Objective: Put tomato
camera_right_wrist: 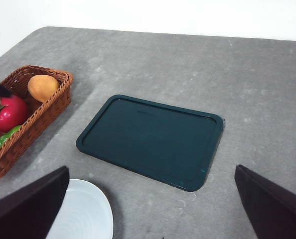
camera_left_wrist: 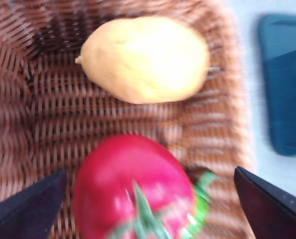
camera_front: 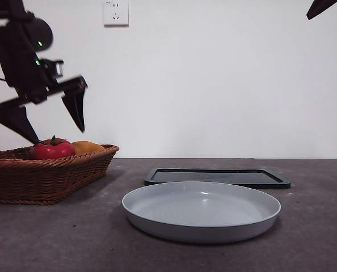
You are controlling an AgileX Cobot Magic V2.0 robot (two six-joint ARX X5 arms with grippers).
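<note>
The red tomato (camera_front: 51, 149) with a green stem lies in the brown wicker basket (camera_front: 43, 178) at the left. It also shows in the left wrist view (camera_left_wrist: 130, 186) and in the right wrist view (camera_right_wrist: 6, 112). My left gripper (camera_front: 52, 133) hangs open just above the tomato, one jaw on either side, not touching it. An orange-yellow fruit (camera_front: 87, 147) lies beside the tomato, also in the left wrist view (camera_left_wrist: 145, 59). My right gripper (camera_right_wrist: 150, 209) is open and empty, high above the table, a black tip (camera_front: 321, 7) at the top right corner.
A pale grey round plate (camera_front: 201, 211) sits at the front middle. A dark rectangular tray (camera_front: 217, 177) lies flat behind it, also in the right wrist view (camera_right_wrist: 150, 141). A green vegetable (camera_right_wrist: 1, 140) lies in the basket next to the tomato.
</note>
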